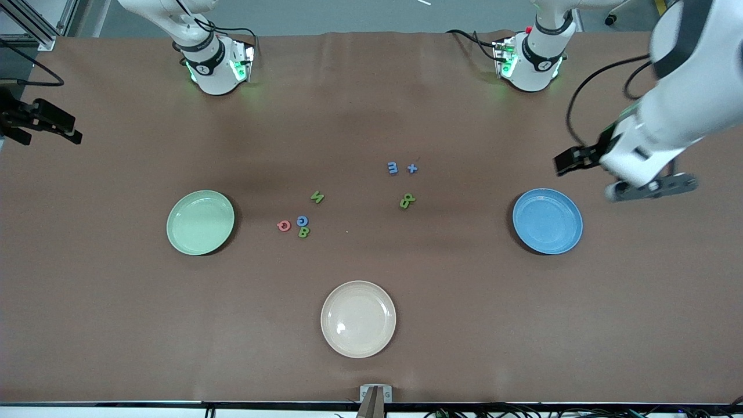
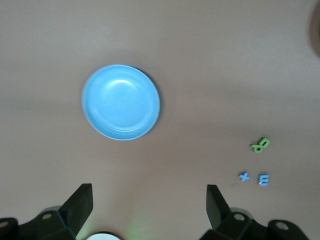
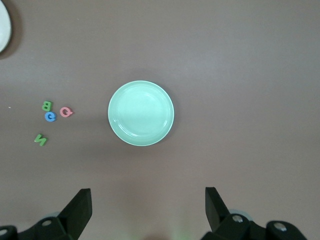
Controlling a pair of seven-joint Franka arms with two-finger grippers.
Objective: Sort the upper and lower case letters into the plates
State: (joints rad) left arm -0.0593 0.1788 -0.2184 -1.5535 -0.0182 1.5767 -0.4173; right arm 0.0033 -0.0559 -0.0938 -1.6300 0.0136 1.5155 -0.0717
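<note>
Landmark: the cream plate, the thing on the brown table nearest the front camera.
Green plate: farther from the front camera than the cream plate, toward the right arm's end; nothing in it.
Blue plate: farther than the cream plate, toward the left arm's end; nothing in it.
Letters: all lie on the table farther than the cream plate, between the two coloured plates. A pink letter, a blue letter and a green B cluster together, a green N just past them. A green pair, a blue m and a blue cross shape sit nearer the blue plate.
Left gripper: in the air beside the blue plate, fingers spread wide, holding nothing.
Right gripper: fingers spread wide, holding nothing, hanging high above the table near the green plate.
View differences: the front view shows the whole layout; the left wrist view shows the blue plate and three letter groups; the right wrist view shows the green plate, the four-letter cluster and the cream plate's rim.
</note>
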